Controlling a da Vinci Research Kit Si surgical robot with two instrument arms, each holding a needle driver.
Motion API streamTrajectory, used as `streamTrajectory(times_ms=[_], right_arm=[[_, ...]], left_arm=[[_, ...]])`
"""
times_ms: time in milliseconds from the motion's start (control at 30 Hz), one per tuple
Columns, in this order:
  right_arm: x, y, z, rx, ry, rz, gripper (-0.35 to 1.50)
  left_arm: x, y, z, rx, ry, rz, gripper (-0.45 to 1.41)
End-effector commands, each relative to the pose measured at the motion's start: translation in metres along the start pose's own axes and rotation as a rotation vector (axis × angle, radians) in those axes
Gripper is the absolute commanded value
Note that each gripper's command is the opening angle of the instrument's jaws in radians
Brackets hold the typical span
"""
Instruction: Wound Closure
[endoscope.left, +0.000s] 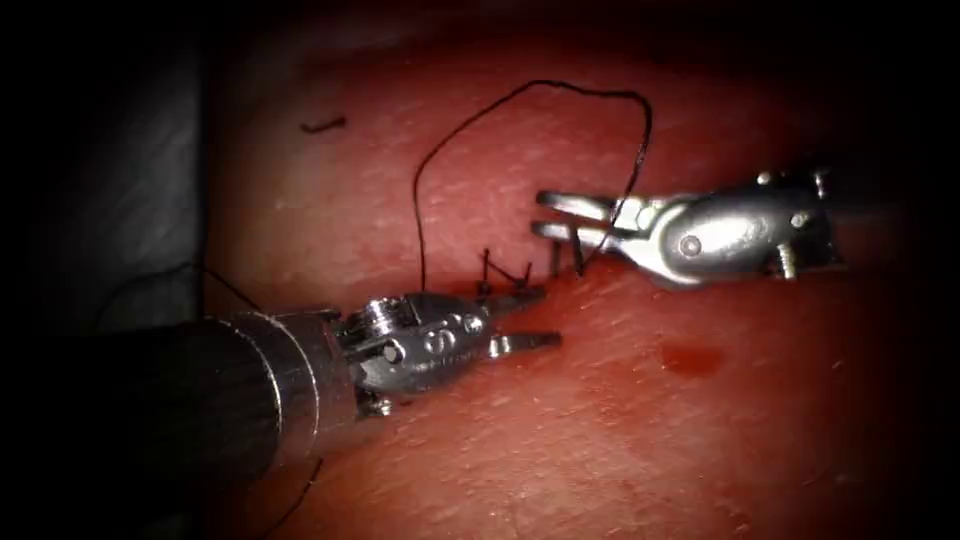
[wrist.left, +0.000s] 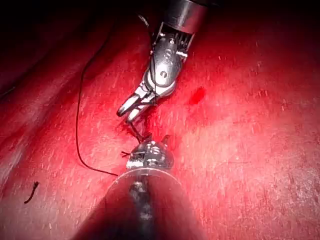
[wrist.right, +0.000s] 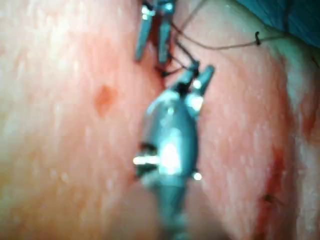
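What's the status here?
Left tool open, holding nothing. Right tool open, thread running between its jaws. Stitches in the tissue. Needle unseen.

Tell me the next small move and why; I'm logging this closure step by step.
Probably shut the right tool on the thread: its jaws stand open, the thread's loop runs down between them beside the stitches, and the left tool is open, holding nothing.

grey cloth (endoscope.left: 130, 200) beside the tissue (endoscope.left: 700, 420)

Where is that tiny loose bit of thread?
In the endoscope view, the cut end of thread lies on the tissue, upper left, apart from the thread loop.
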Motion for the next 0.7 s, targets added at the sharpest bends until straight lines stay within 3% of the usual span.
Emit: streamTrajectory(times_ms=[33,700], right_arm=[[-0.0005,-0.0012,0.0008,0.009,-0.005,0.017,-0.35],[-0.0016,-0.0027,0.0013,0.079,-0.066,0.134,-0.35]], left_arm=[[-0.0001,0.0003,0.0010,-0.007,0.002,-0.001,0.00],[-0.0002,0.0003,0.0010,-0.013,0.005,0.001,-0.03]])
